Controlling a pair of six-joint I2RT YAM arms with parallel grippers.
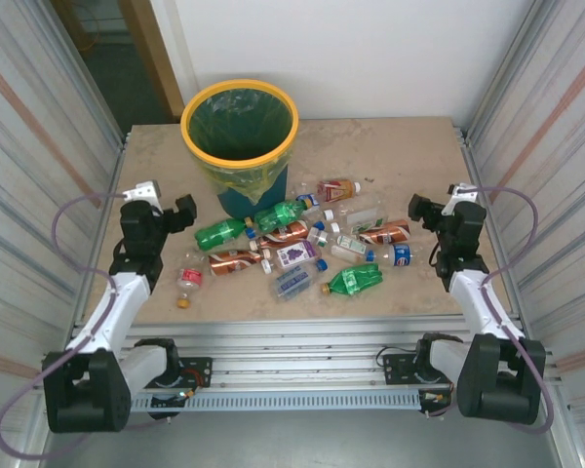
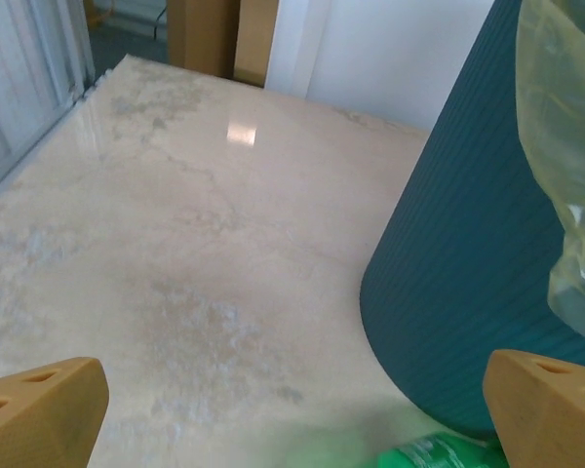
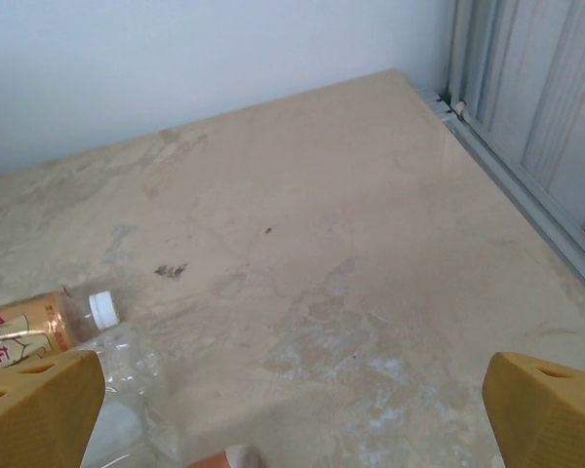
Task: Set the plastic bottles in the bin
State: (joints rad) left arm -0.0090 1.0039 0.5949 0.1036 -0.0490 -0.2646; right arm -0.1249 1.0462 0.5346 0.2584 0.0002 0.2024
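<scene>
The bin (image 1: 240,160) stands at the back of the table, yellow-rimmed with a yellow-green liner. Several crushed plastic bottles lie in front of it: green ones (image 1: 219,232) (image 1: 354,280), brown-orange ones (image 1: 234,261) (image 1: 385,234), clear ones (image 1: 363,210), and a small one apart at the left (image 1: 188,281). My left gripper (image 1: 181,213) hovers open left of the pile; its wrist view has the bin's teal wall (image 2: 448,263) and a green bottle (image 2: 439,453) at the bottom edge. My right gripper (image 1: 421,208) is open right of the pile, with a brown-orange bottle (image 3: 24,331) and a clear bottle (image 3: 127,390) at its left.
Corrugated metal walls flank the table (image 1: 409,156) on both sides, with a white wall behind. Bare tabletop lies to the right of the bin and along the front edge. The liner (image 2: 565,146) hangs down over the bin's outside.
</scene>
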